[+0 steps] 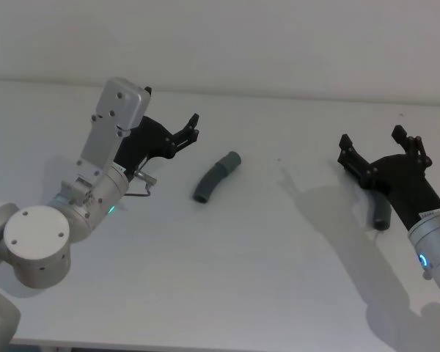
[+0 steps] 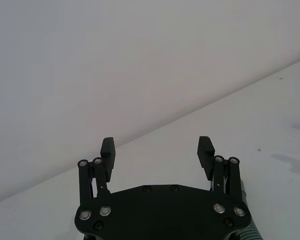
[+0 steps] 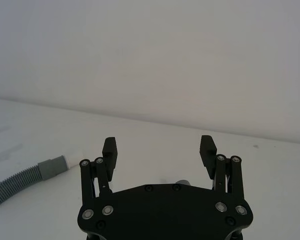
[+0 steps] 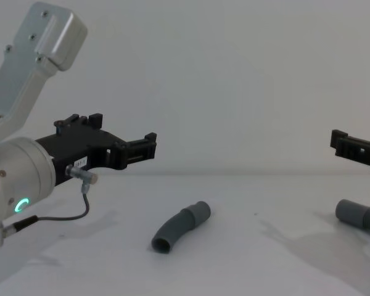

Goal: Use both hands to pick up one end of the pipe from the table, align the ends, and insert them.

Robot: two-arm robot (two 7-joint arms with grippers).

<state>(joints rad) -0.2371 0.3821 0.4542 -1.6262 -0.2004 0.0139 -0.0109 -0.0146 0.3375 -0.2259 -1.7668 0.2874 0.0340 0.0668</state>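
Observation:
One pipe piece (image 1: 215, 177) lies curved on the white table (image 1: 264, 279) at the middle, its smooth cuff at the far end; it also shows in the chest view (image 4: 179, 228) and the right wrist view (image 3: 25, 177). My left gripper (image 1: 193, 127) hovers open just left of it, above the table (image 4: 126, 132), nothing between its fingers (image 2: 156, 147). A second pipe piece (image 1: 381, 213) lies on the right, partly hidden under my right gripper (image 1: 372, 141), which hangs open and empty over it (image 3: 159, 147). Its grey cuff (image 4: 357, 214) points toward the middle.
A pale grey wall (image 1: 279, 37) rises behind the table's far edge. A thin black cable (image 4: 61, 217) loops under my left wrist. Bare table lies between the two pipe pieces and toward the front edge.

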